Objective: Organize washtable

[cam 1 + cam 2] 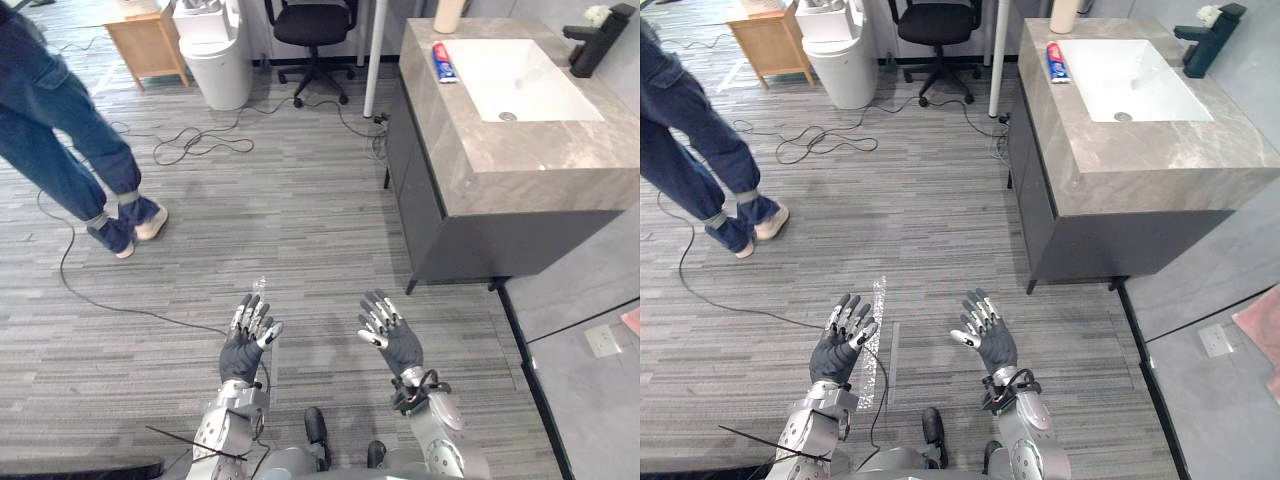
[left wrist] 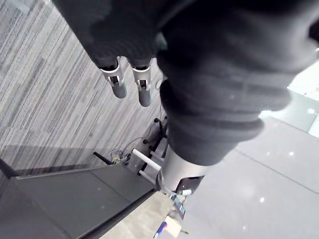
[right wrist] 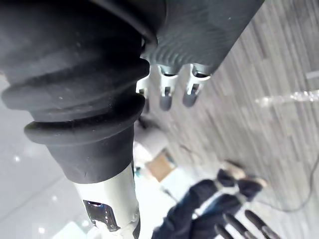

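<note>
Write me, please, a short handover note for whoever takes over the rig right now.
Left hand: open, empty, raised in front. Right hand: open, empty, beside it.
Washtable stands ahead to the right, apart from both hands. A tube lies on it left of the sink; a beige container stands at its far corner, a black tap right of the sink.
Done: nothing visible. Left: approach, then probably tidy the tube and container.
A person stands to the left.
</note>
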Robot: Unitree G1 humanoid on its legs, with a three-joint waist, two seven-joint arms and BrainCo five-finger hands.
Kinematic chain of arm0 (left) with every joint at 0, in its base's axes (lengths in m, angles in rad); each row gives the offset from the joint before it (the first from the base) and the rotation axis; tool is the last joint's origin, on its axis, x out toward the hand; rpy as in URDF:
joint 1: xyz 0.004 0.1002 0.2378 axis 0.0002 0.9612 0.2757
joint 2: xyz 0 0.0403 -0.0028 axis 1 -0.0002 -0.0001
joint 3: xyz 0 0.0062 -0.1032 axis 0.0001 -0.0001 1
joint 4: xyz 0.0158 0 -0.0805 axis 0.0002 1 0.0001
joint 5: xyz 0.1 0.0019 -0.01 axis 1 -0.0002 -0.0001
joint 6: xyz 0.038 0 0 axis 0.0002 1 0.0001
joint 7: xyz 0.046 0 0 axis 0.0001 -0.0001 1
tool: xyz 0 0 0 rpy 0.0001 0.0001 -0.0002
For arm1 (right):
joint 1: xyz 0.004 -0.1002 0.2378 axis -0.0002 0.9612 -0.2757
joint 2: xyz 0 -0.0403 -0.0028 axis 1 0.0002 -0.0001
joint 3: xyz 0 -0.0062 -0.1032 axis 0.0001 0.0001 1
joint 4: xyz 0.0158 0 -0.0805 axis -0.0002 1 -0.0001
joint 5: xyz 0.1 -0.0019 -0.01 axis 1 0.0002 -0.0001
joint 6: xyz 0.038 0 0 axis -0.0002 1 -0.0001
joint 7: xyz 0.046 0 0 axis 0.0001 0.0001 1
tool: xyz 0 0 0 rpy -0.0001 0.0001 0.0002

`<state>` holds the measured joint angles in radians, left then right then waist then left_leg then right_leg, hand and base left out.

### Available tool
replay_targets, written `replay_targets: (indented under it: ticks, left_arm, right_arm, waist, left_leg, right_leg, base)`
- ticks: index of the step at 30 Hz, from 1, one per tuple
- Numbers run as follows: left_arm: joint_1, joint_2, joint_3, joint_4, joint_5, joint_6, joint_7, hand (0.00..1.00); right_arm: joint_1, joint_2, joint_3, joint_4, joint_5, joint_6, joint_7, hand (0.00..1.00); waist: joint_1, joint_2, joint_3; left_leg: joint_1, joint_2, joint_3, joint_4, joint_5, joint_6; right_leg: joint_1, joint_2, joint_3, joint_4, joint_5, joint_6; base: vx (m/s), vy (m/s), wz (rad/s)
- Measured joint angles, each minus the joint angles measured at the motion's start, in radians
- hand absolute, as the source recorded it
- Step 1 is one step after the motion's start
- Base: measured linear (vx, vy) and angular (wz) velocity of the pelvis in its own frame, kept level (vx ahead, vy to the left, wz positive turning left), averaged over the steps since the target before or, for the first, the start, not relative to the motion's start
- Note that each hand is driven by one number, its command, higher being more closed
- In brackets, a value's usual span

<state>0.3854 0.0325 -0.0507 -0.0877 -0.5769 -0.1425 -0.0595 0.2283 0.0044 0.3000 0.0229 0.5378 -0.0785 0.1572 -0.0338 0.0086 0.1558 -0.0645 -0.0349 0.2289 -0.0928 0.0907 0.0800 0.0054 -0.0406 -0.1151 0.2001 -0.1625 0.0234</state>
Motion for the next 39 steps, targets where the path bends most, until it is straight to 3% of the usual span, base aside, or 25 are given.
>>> replay_targets:
  ticks: [4, 5, 7, 8, 9, 10, 11, 12, 15, 18, 19, 20, 21, 22, 23, 25, 26, 29, 33, 34, 35, 36, 37, 38, 39]
  left_arm:
    - [0.016, -0.001, 0.026, -0.003, 0.000, 0.000, 0.009, 0.00]
    - [0.024, 0.008, 0.037, -0.024, 0.001, 0.000, 0.021, 0.00]
    - [0.034, 0.015, 0.042, -0.023, 0.000, 0.000, 0.025, 0.00]
    - [0.026, 0.037, 0.043, -0.029, 0.000, -0.003, 0.026, 0.00]
    - [0.015, 0.056, 0.054, -0.037, 0.000, -0.020, 0.029, 0.00]
    - [0.014, 0.046, 0.053, -0.030, 0.000, -0.023, 0.031, 0.00]
    - [-0.005, 0.024, 0.059, -0.013, 0.000, -0.022, 0.035, 0.00]
    - [-0.023, 0.039, 0.058, 0.047, 0.000, -0.012, 0.043, 0.00]
    - [-0.035, 0.046, 0.019, 0.055, 0.004, -0.005, 0.039, 0.00]
    - [-0.050, 0.045, -0.018, 0.055, 0.003, -0.004, 0.038, 0.00]
    - [-0.046, 0.042, -0.044, 0.054, 0.010, -0.004, 0.037, 0.00]
    - [-0.048, 0.042, -0.058, 0.055, 0.019, -0.006, 0.037, 0.00]
    - [-0.048, 0.039, -0.076, 0.060, 0.026, -0.007, 0.036, 0.00]
    - [-0.041, 0.022, -0.076, 0.063, 0.025, -0.008, 0.036, 0.00]
    - [-0.031, 0.003, -0.079, 0.070, 0.022, -0.008, 0.035, 0.00]
    - [-0.031, 0.012, -0.097, 0.070, 0.015, -0.009, 0.017, 0.00]
    - [-0.034, 0.013, -0.096, 0.068, 0.015, -0.011, 0.016, 0.00]
    - [-0.032, 0.020, -0.089, 0.069, 0.016, -0.013, 0.019, 0.00]
    - [-0.032, 0.019, -0.065, 0.076, 0.020, -0.009, 0.018, 0.00]
    - [-0.027, 0.018, -0.057, 0.075, 0.020, -0.009, 0.019, 0.00]
    - [-0.005, -0.006, -0.050, 0.076, 0.021, -0.010, 0.019, 0.00]
    - [0.006, -0.008, -0.029, 0.090, 0.021, -0.009, 0.023, 0.00]
    - [0.014, -0.010, 0.008, 0.093, 0.020, -0.006, 0.039, 0.00]
    - [0.028, -0.010, 0.016, 0.088, 0.020, -0.011, 0.040, 0.00]
    - [0.036, -0.014, 0.018, 0.081, 0.018, -0.018, 0.040, 0.00]
  right_arm:
    - [-0.006, 0.001, 0.006, 0.039, 0.001, 0.003, 0.003, 0.00]
    - [-0.002, 0.004, 0.016, 0.045, 0.001, 0.014, 0.005, 0.00]
    - [0.003, 0.001, 0.013, 0.053, 0.002, 0.019, 0.006, 0.00]
    - [-0.004, 0.022, 0.007, 0.083, 0.003, 0.015, 0.013, 0.00]
    - [-0.010, 0.040, -0.010, 0.071, 0.005, 0.014, 0.017, 0.00]
    - [-0.005, 0.022, -0.009, 0.052, 0.010, 0.007, 0.021, 0.00]
    - [-0.013, 0.004, -0.011, 0.055, 0.011, -0.002, 0.028, 0.00]
    - [-0.023, -0.005, -0.023, 0.101, 0.010, 0.029, 0.020, 0.00]
    - [0.032, -0.026, -0.088, 0.106, 0.010, 0.037, 0.016, 0.00]
    - [0.085, -0.032, -0.134, 0.052, 0.010, 0.042, 0.015, 0.00]
    - [0.109, -0.034, -0.135, 0.019, 0.010, 0.041, 0.016, 0.00]
    - [0.113, -0.034, -0.135, 0.005, 0.010, 0.041, 0.016, 0.00]
    - [0.111, -0.051, -0.137, -0.006, 0.008, 0.040, 0.014, 0.00]
    - [0.082, -0.055, -0.131, -0.014, 0.005, 0.044, 0.011, 0.00]
    - [0.058, -0.059, -0.131, -0.043, 0.005, 0.039, -0.008, 0.00]
    - [0.043, -0.047, -0.142, -0.065, 0.011, 0.003, -0.023, 0.00]
    - [0.042, -0.045, -0.148, -0.068, 0.012, -0.007, -0.030, 0.00]
    - [0.055, -0.018, -0.146, -0.066, 0.020, -0.012, -0.057, 0.00]
    - [0.055, 0.002, -0.149, -0.044, 0.021, -0.022, -0.067, 0.00]
    - [0.076, 0.003, -0.158, -0.037, 0.020, -0.023, -0.066, 0.00]
    - [0.087, -0.011, -0.162, -0.033, 0.018, -0.021, -0.065, 0.00]
    - [0.090, -0.005, -0.162, -0.009, 0.018, -0.016, -0.066, 0.00]
    - [0.116, 0.008, -0.125, -0.011, 0.009, 0.000, -0.066, 0.00]
    - [0.134, 0.012, -0.104, -0.023, 0.006, 0.000, -0.062, 0.00]
    - [0.146, 0.037, -0.078, -0.044, -0.003, 0.001, -0.052, 0.00]
  waist:
    - [0.006, -0.017, 0.014]
    - [-0.001, -0.051, 0.061]
    - [-0.013, -0.033, 0.066]
    - [-0.031, -0.069, 0.044]
    - [-0.053, -0.117, 0.054]
    - [-0.052, -0.067, 0.060]
    - [-0.037, -0.030, 0.091]
    - [-0.021, -0.038, 0.108]
    - [-0.072, -0.045, 0.086]
    - [-0.088, -0.010, 0.052]
    - [-0.099, 0.020, 0.027]
    - [-0.116, 0.028, 0.027]
    - [-0.128, 0.060, 0.030]
    - [-0.119, 0.068, 0.027]
    - [-0.108, 0.065, 0.023]
    - [-0.117, 0.073, 0.007]
    - [-0.113, 0.068, 0.008]
    - [-0.084, 0.034, 0.010]
    - [-0.073, 0.005, 0.015]
    - [-0.065, 0.007, 0.011]
    - [-0.062, 0.030, -0.006]
    - [-0.064, 0.029, -0.008]
    - [-0.063, -0.012, -0.023]
    - [-0.049, -0.020, -0.023]
    - [-0.026, -0.064, -0.023]
  left_leg:
    - [0.025, -0.004, 0.008, 0.049, -0.045, 0.000]
    - [0.016, -0.008, 0.024, 0.185, -0.115, 0.033]
    - [0.030, -0.001, -0.017, 0.183, -0.127, 0.048]
    - [0.036, -0.071, -0.056, 0.194, -0.159, 0.059]
    - [-0.038, -0.084, -0.007, 0.535, -0.255, 0.083]
    - [0.015, -0.038, -0.029, 0.573, -0.345, 0.055]
    - [0.098, -0.030, -0.076, 0.503, -0.483, 0.069]
    - [0.130, -0.055, -0.074, 0.483, -0.487, 0.045]
    - [0.156, -0.083, -0.136, 0.400, -0.483, 0.037]
    - [0.209, -0.068, -0.179, 0.363, -0.517, -0.014]
    - [0.211, -0.027, -0.171, 0.432, -0.541, -0.061]
    - [0.195, -0.010, -0.163, 0.518, -0.548, -0.074]
    - [0.159, 0.030, -0.138, 0.679, -0.554, -0.132]
    - [0.103, 0.065, -0.107, 0.893, -0.446, -0.261]
    - [0.042, 0.081, -0.078, 1.064, -0.249, -0.272]
    - [-0.052, 0.174, -0.002, 1.257, -0.252, -0.210]
    - [-0.096, 0.248, 0.042, 1.326, -0.288, -0.145]
    - [-0.196, 0.377, 0.070, 1.302, -0.358, -0.046]
    - [-0.314, 0.371, -0.046, 0.985, -0.374, -0.058]
    - [-0.308, 0.343, -0.134, 0.769, -0.353, -0.080]
    - [-0.279, 0.322, -0.221, 0.621, -0.252, -0.217]
    - [-0.279, 0.321, -0.196, 0.657, -0.242, -0.247]
    - [-0.280, 0.339, -0.147, 0.721, -0.261, -0.249]
    - [-0.282, 0.338, -0.148, 0.763, -0.270, -0.260]
    - [-0.320, 0.290, -0.244, 0.898, -0.267, -0.266]
  right_leg:
    - [-0.125, -0.056, -0.062, 0.336, -0.005, 0.016]
    - [-0.211, -0.126, -0.087, 0.641, 0.058, -0.003]
    - [-0.257, -0.132, -0.105, 0.731, 0.106, -0.032]
    - [-0.308, -0.167, -0.128, 0.611, 0.087, -0.050]
    - [-0.354, -0.219, -0.120, 0.580, 0.042, -0.047]
    - [-0.376, -0.191, -0.139, 0.565, 0.015, -0.045]
    - [-0.398, -0.161, -0.164, 0.544, -0.015, -0.026]
    - [-0.400, -0.157, -0.181, 0.405, -0.007, -0.002]
    - [-0.419, -0.132, -0.267, 0.104, 0.076, 0.078]
    - [-0.424, -0.063, -0.293, 0.082, 0.131, -0.014]
    - [-0.401, -0.016, -0.289, 0.078, 0.174, -0.099]
    - [-0.379, 0.001, -0.291, 0.083, 0.219, -0.139]
    - [-0.349, 0.015, -0.297, 0.123, 0.220, -0.147]
    - [-0.317, 0.034, -0.265, 0.168, 0.154, -0.150]
    - [-0.274, 0.041, -0.202, 0.170, 0.117, -0.137]
    - [-0.205, 0.047, -0.150, 0.127, 0.098, -0.106]
    - [-0.155, 0.048, -0.101, 0.094, 0.081, -0.093]
    - [-0.050, -0.003, 0.044, 0.041, 0.038, -0.035]
    - [0.012, -0.133, 0.157, 0.048, -0.020, 0.059]
    - [0.025, -0.177, 0.200, 0.041, -0.048, 0.104]
    - [0.043, -0.204, 0.267, 0.027, -0.089, 0.169]
    - [0.039, -0.204, 0.328, 0.059, -0.121, 0.231]
    - [-0.008, -0.134, 0.405, 0.204, -0.150, 0.233]
    - [-0.033, -0.096, 0.419, 0.266, -0.166, 0.223]
    - [-0.077, -0.080, 0.423, 0.337, -0.175, 0.160]
  base:
    - [0.00, 0.026, 0.36]
    - [0.01, 0.018, 0.67]
    - [0.03, 0.058, 0.76]
    - [0.13, 0.119, 1.02]
    - [0.15, 0.111, 0.80]
    - [0.14, 0.028, 0.19]
    - [0.10, 0.072, -0.49]
    - [0.19, 0.121, -0.23]
    - [0.32, 0.062, 0.42]
    - [0.53, -0.016, 0.50]
    - [0.66, -0.061, 0.55]
    - [0.69, -0.057, 0.56]
    - [0.71, 0.008, 0.01]
    - [0.70, 0.060, -0.70]
    - [0.69, 0.094, -1.02]
    - [0.62, 0.135, -0.89]
    - [0.59, 0.165, -0.77]
    - [0.58, 0.318, -1.03]
    - [0.41, 0.565, -0.82]
    - [0.32, 0.716, -1.01]
    - [0.34, 0.734, -1.08]
    - [0.35, 0.619, -1.11]
    - [0.30, 0.383, -0.89]
    - [0.32, 0.360, -1.26]
    - [0.19, 0.350, -1.74]
